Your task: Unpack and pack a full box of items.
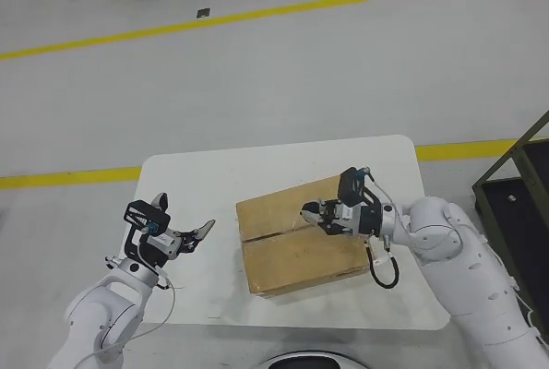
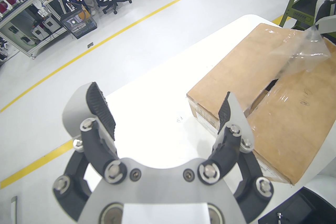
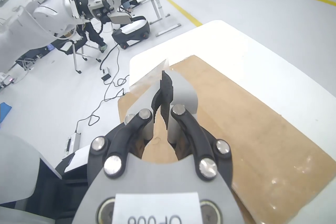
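A brown cardboard box [image 1: 292, 242] lies on the white table [image 1: 191, 184], its top flaps closed along a centre seam. Clear tape [image 2: 302, 51] is peeled up from that seam at the box's right end. My right gripper [image 1: 309, 215] hovers over the box top [image 3: 236, 117], shut [image 3: 162, 88] on the loose end of the tape strip [image 3: 153, 75]. My left gripper [image 1: 189, 235] is open beside the box's left end, a short gap away. In the left wrist view its gripper [image 2: 162, 107] holds nothing, and the box [image 2: 275, 93] shows a slit where the flaps meet.
A dark green metal rack [image 1: 532, 184] stands on the floor off the table's right side. A yellow floor line [image 1: 62, 177] runs behind the table. Bare table surface lies to the left of the box [image 2: 157, 93] and along its far edge.
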You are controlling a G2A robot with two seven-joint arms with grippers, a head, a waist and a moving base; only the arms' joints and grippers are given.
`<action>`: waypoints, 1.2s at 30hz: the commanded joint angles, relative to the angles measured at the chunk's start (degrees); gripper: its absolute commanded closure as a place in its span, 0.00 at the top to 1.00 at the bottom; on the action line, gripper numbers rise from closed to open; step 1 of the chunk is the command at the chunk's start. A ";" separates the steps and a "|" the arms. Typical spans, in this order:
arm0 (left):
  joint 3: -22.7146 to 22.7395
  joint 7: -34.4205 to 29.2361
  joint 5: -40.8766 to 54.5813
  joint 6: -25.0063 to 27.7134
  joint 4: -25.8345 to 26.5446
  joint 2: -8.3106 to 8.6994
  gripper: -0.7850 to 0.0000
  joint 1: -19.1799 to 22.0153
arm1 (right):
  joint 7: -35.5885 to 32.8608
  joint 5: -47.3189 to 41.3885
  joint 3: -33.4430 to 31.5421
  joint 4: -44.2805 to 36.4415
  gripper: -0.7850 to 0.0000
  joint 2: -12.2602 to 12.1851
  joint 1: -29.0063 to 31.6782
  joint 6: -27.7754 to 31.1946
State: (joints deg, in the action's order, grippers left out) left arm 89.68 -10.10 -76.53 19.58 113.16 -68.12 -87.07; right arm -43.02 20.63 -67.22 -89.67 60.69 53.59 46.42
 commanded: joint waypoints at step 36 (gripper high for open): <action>0.26 0.07 -0.71 -2.67 -0.03 0.03 1.00 -0.37 | -2.97 23.82 -1.11 1.02 0.85 -2.62 -3.63 -0.35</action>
State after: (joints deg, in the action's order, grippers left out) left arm 89.94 -10.03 -77.25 16.91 113.13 -68.10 -87.43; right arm -46.89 43.50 -68.34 -88.45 58.09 49.79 46.02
